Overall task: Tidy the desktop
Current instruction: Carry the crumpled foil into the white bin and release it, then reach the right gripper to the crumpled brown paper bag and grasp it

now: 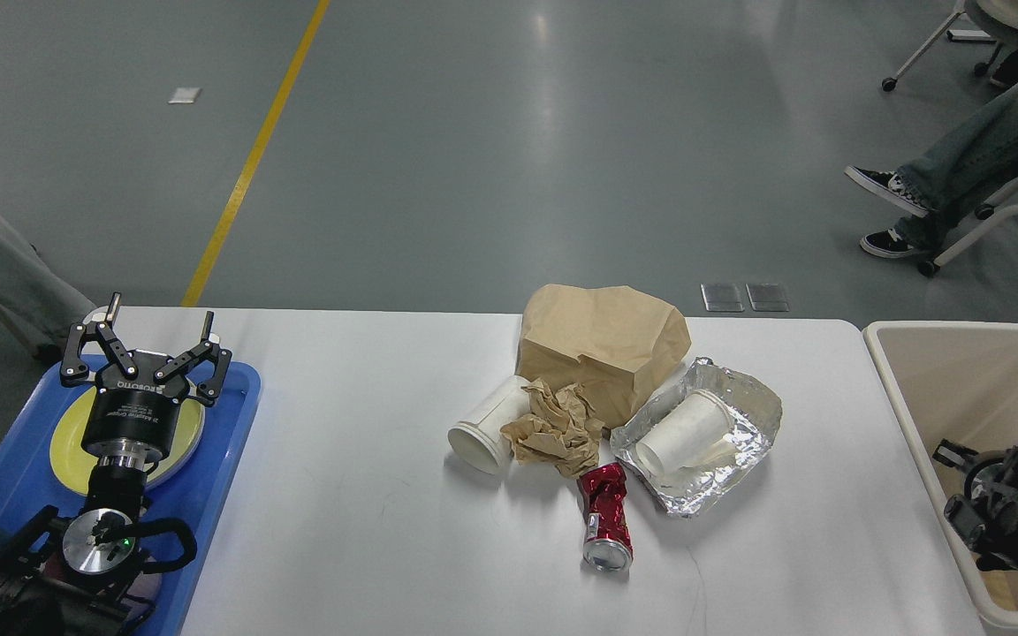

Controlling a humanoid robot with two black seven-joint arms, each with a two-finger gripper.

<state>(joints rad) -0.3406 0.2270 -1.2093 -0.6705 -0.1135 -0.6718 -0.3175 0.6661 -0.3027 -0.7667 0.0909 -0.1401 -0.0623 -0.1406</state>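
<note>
Currently the left gripper (145, 344) hovers with its fingers spread apart and nothing between them, above the yellow plate (67, 442) that lies in the blue tray (226, 442) at the desk's left end. The right gripper (999, 495) is down inside the beige bin (907, 415) just off the desk's right edge; it shows dark and end-on, so I cannot tell whether its fingers are apart or together.

The desk (368, 530) fills the lower middle of the view, and its clutter sits right of centre: a brown paper bag (602, 340) toward the far edge, a crumpled brown paper (553, 428) in front of it, a white cup (484, 428) on its side touching that paper, a foil tray (739, 402) holding a second white cup (684, 433), and a crushed red can (604, 517) nearest me.

By my judgement the tidying is only partly done, since all six pieces remain to be cleared.

Open white surface lies between the blue tray and the pile, and a narrower bare strip runs between the foil tray and the bin-side edge, giving either arm room to approach.
</note>
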